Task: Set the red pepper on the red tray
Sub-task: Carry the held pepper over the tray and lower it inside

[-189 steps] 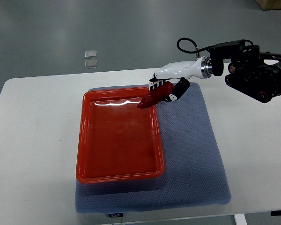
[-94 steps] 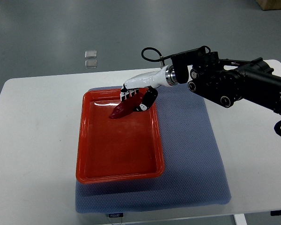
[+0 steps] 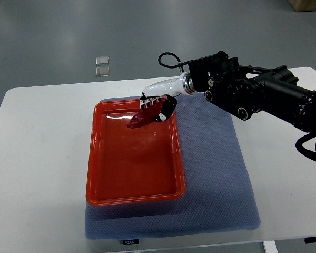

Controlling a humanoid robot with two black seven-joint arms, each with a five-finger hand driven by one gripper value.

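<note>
The blue mat (image 3: 216,179) lies under the red tray (image 3: 131,174), likely so things do not slide on the white table (image 3: 37,158) — the mat sticks out past the tray on the near side and on the right; most of the tray floor is bare, so there is lots of room to put something down; at the far end of the tray, the red pepper (image 3: 142,118) hangs over the tray floor, inside the far rim, and I cannot tell if its tip touches the floor; the right hand (image 3: 157,104) pinches the pepper's thick end between its curled fingers (image 3: 150,101) and thumb, so the pepper cannot drop until the hand lets go; the pepper's long line runs slanted — its thin tip points toward the tray's left side and a bit nearer, its thick end points back up into the hand; beyond the tray's far right corner, the black arm (image 3: 253,95) reaches in from the right edge; no left hand shows
</note>
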